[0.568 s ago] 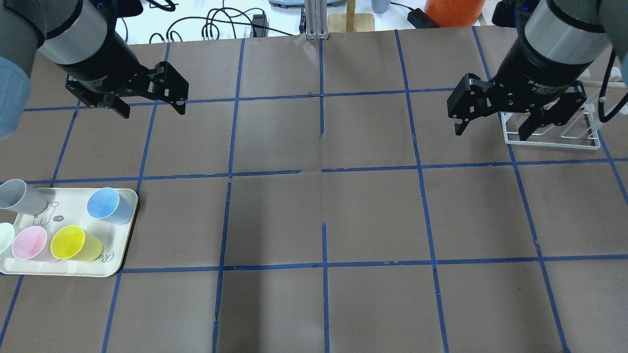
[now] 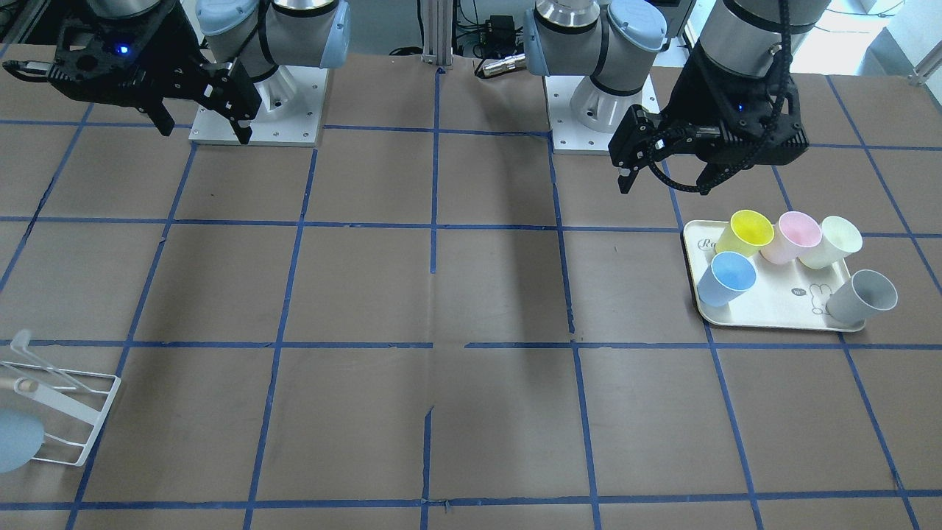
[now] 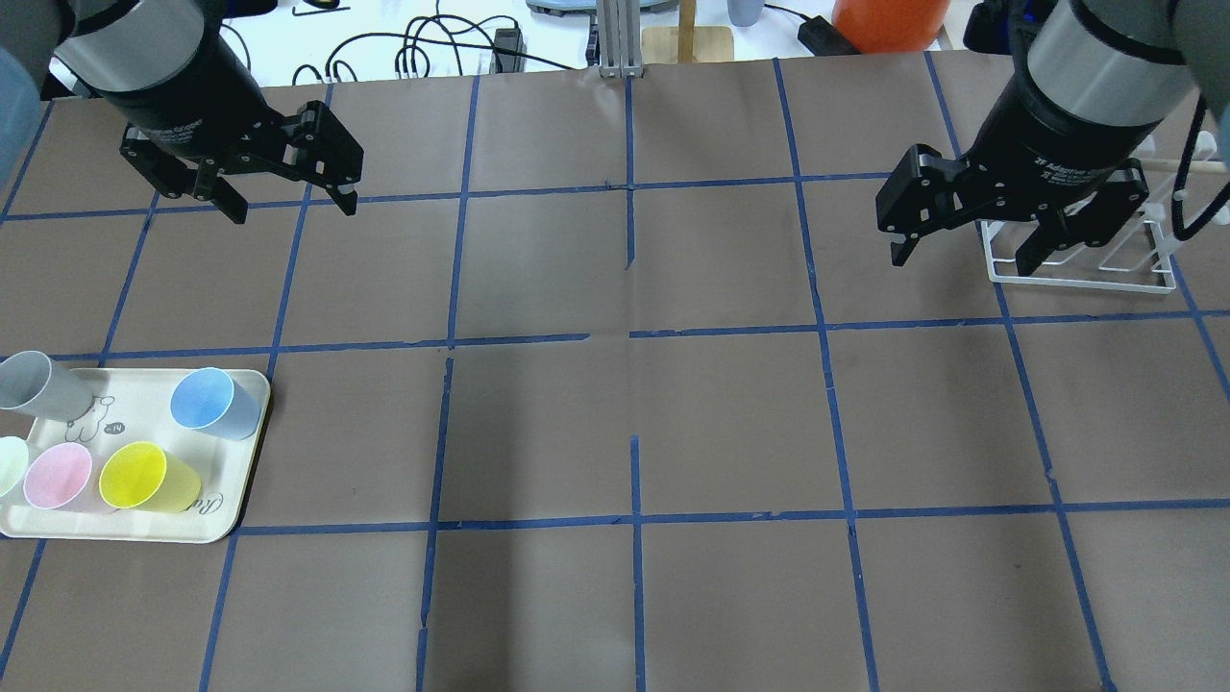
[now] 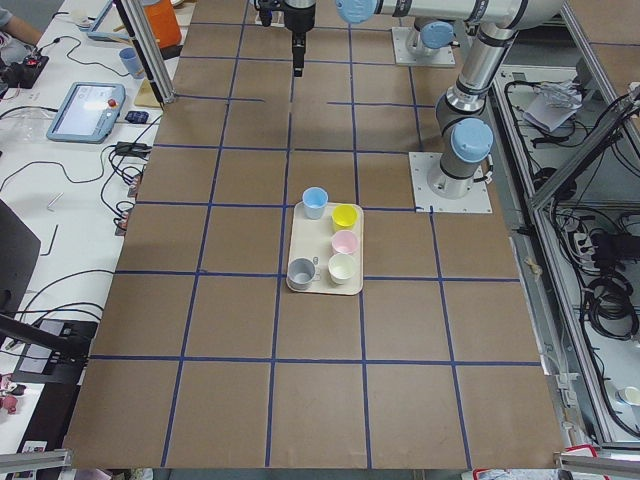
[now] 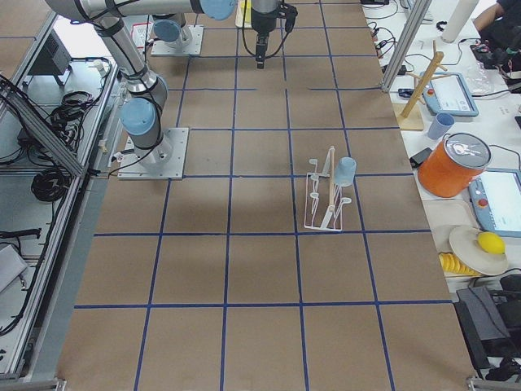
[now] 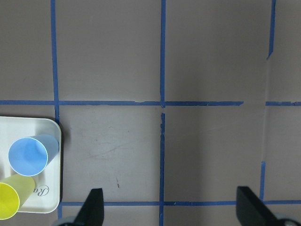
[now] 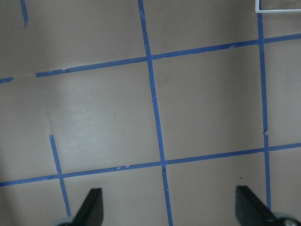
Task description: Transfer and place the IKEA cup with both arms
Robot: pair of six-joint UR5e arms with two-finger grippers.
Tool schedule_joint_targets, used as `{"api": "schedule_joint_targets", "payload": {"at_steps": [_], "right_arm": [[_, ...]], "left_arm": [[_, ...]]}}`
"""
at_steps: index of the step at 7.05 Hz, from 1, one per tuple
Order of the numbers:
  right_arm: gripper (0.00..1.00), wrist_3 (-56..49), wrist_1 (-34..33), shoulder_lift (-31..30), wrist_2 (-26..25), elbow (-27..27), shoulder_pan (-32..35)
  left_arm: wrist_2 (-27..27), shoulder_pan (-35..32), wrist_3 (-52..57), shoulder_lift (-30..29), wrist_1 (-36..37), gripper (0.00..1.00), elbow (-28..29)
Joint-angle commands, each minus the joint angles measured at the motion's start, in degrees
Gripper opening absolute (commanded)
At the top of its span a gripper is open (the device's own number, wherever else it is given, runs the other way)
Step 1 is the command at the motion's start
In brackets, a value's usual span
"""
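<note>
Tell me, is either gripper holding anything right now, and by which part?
Nothing is held. The black two-finger left gripper and right gripper both hang open and empty; the pale sky-blue plastic tumbler sits untouched on the cream tray.

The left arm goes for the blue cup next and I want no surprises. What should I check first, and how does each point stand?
1. The left gripper open and empty: ok.
2. The IKEA cup upright on the tray: ok.
3. The left gripper lined up over the IKEA cup: not ok, it sits at the left wrist view's edge.
4. Finger room between it and the yellow cup: cannot tell.
5. The right gripper open and empty for the handover: ok.
6. A free place on the rack, which holds another blue cup: cannot tell.
</note>
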Motion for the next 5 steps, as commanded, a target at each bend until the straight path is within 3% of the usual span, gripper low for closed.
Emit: {"api": "schedule_joint_targets", "payload": {"at_steps": [1,5], "right_arm": [[1.0,0.08,0.1,0.35,-0.08,0.0,0.0],[1.0,-0.09,-0.69,0.44,-1.65,-0.09,-0.17]], "left_arm": [[0.06,-0.51,0.02,0.57,-0.71,1.0,0.05],[0.42,-0.61,0.28,1.28,-0.45,1.0,-1.18]]}}
